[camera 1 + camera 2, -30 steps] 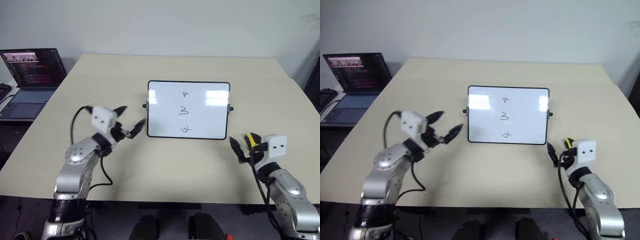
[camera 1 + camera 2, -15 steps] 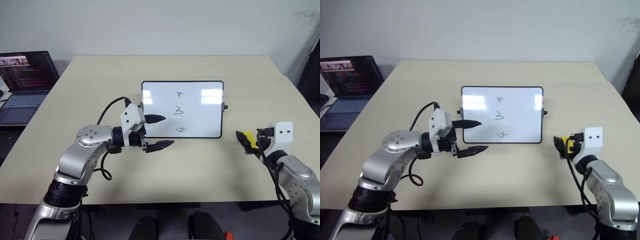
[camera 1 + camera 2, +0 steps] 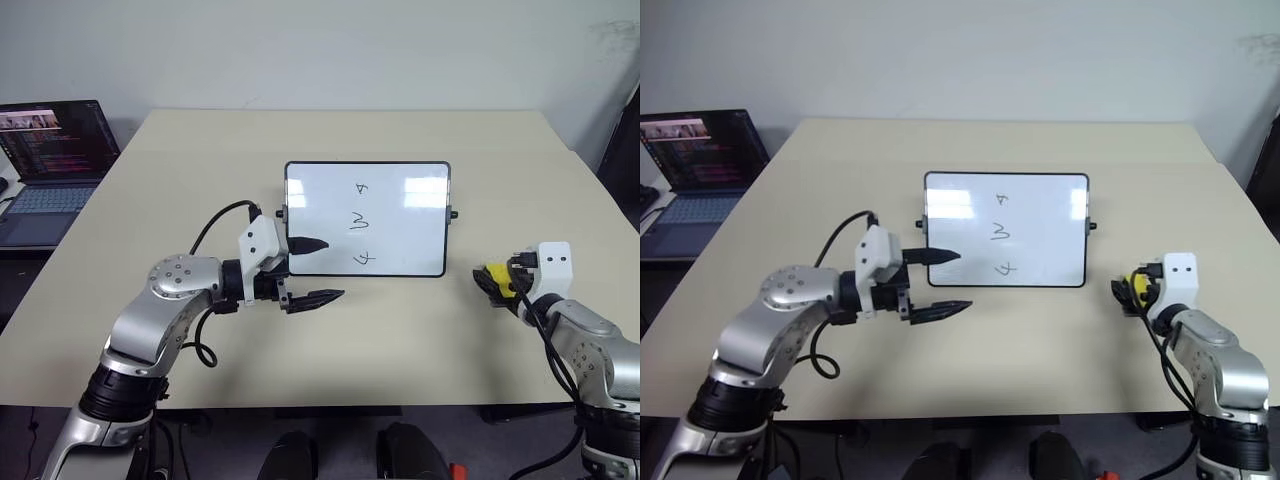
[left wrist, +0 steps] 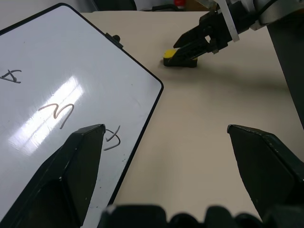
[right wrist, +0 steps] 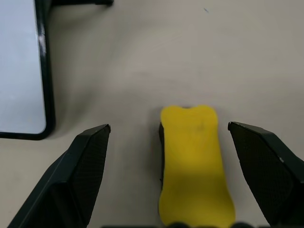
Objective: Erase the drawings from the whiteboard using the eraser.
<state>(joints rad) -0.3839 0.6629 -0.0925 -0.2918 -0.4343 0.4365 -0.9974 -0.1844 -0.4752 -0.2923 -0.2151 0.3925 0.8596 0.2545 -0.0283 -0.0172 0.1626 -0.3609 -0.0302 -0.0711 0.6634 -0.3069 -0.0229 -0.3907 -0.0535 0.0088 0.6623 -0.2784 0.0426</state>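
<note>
Both tools stand with their fingers spread wide and nothing between them gripped. Left tool [image 3: 318, 270] hangs over the near left corner of the whiteboard, pointing across toward the robot's right, one finger above the white surface and the other above bare counter just in front of the frame. Right tool [image 5: 176, 175] sits low at the right side of the counter, its two fingers either side of the eraser without touching it, as far as the wrist view lets me judge.

Beneath everything is the beige counter [image 3: 400, 330], the largest thing here, with a laptop [image 3: 55, 160] on a lower surface off its far left edge; the screen is lit, but its text is too small to read.

Whiteboard [image 3: 400, 215] stands propped up at the counter's middle, long axis running left to right, a small black knob on each short side.

Eraser [image 5: 194, 161], a yellow block with a dark underside, lies on the counter near the board's near right corner but apart from it, long axis pointing roughly away from the robot.

Drawings [image 3: 362, 222] form a column near the board's centre, turned sideways: they read as a 4, a 3 and another 4.
</note>
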